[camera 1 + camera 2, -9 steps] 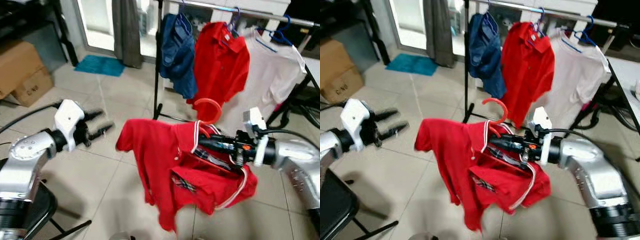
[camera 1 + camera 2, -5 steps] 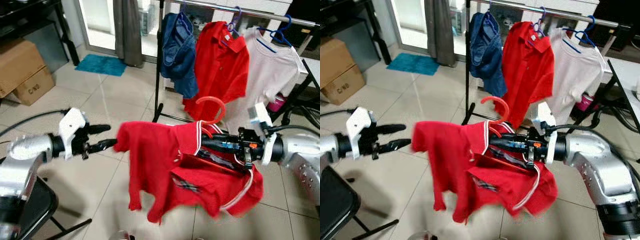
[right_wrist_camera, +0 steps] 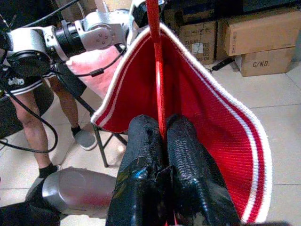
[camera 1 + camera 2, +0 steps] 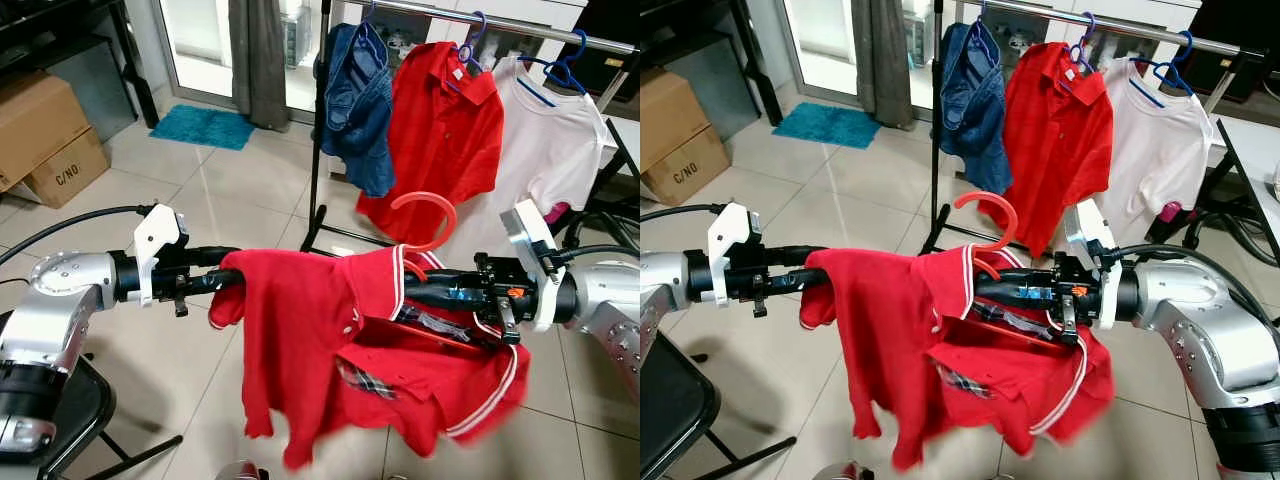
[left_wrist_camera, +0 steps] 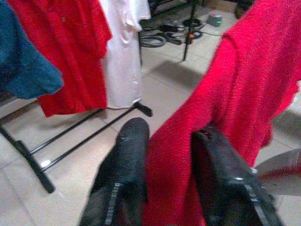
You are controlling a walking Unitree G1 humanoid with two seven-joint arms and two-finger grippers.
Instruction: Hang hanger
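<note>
Beyond floor tiles, right pincer [image 3: 162, 136] clamps hanger [image 3: 158, 80]; left pincer [image 5: 171, 146] is open around shirt [image 4: 310, 330].

Left arm reaches rightward, level; left gripper [image 4: 222, 278] fingers [image 5: 129, 162] apart, cloth between them. Right arm reaches leftward, level; right gripper [image 4: 985, 287] fingers [image 3: 141, 155] pinched tight together.
</note>
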